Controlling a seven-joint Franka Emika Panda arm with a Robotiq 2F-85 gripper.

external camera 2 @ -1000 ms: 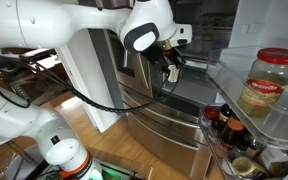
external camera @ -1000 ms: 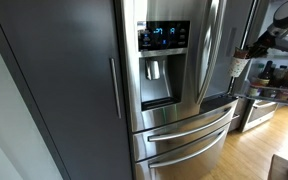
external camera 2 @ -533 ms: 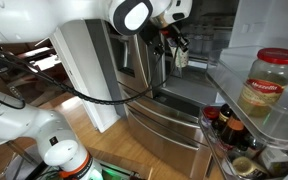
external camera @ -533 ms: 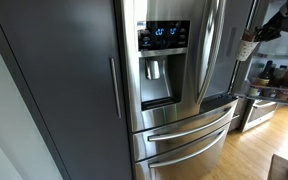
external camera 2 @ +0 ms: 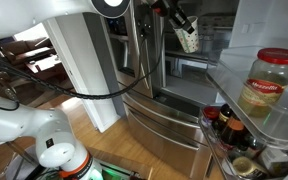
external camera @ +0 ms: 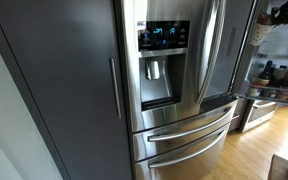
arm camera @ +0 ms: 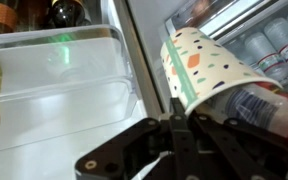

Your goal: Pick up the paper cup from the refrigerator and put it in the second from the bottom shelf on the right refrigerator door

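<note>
The gripper (arm camera: 184, 125) was clamped shut on the paper cup (arm camera: 210, 66), which filled the right half of the wrist view, tilted with its rim pointing toward the fingers. The grip point itself was hidden where the cup's rim disappeared behind the dark fingers. A blurred red and white thing lay inside the cup, too soft to identify. To the left stood a clear door bin (arm camera: 74, 75), with dark bottles (arm camera: 62, 10) above it cut off by the frame's top edge.

In an exterior view the cup (external camera 2: 188, 40) hung high in the air before the open refrigerator (external camera 2: 164, 110), apart from every shelf. The door (external camera 2: 246, 20) on the right held a jar (external camera 2: 273, 84), and its lower shelves were cropped. In an exterior view the gripper (external camera: 277, 15) was cut off at the frame's edge, and the cup (external camera: 257, 32) was only a pale smudge.
</note>
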